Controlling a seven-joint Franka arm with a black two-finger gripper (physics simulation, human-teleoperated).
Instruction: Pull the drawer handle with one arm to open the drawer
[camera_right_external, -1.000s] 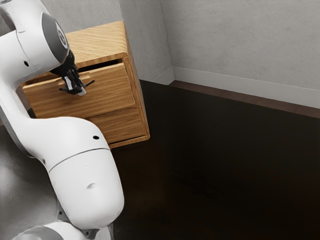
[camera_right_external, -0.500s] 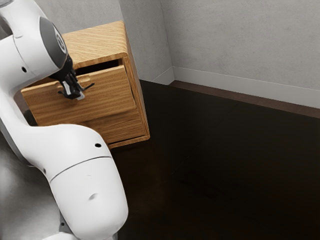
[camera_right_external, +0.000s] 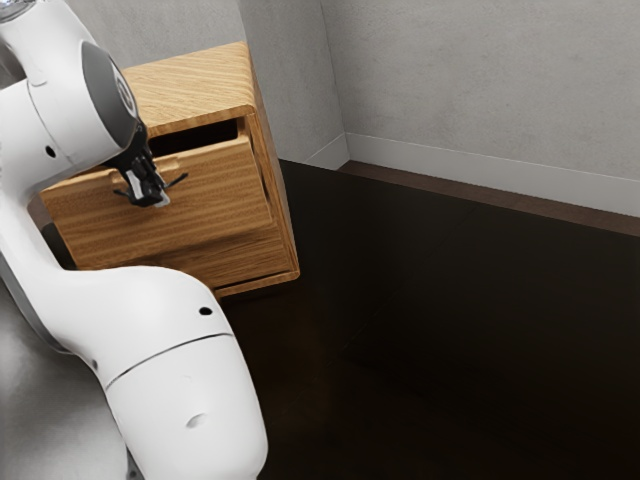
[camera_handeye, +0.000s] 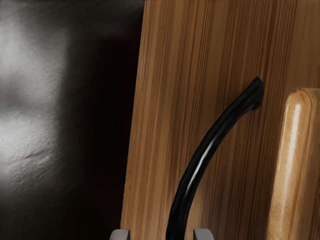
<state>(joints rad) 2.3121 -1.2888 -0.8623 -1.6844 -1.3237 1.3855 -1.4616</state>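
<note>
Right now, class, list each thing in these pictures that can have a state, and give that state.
Top drawer: partly open, pulled out of the cabinet.
Lower drawer: shut.
Handle: on the top drawer, unbroken.
Gripper: at the top drawer's handle.

Pale grey plaster walls (camera_right_external: 480, 80) meet at a corner, with a white baseboard (camera_right_external: 500, 172) running along their foot. The floor (camera_right_external: 450, 330) is very dark and faintly glossy, catching a dull sheen. A light wooden cabinet (camera_right_external: 200, 85) stands near the corner, beside the wall.
</note>
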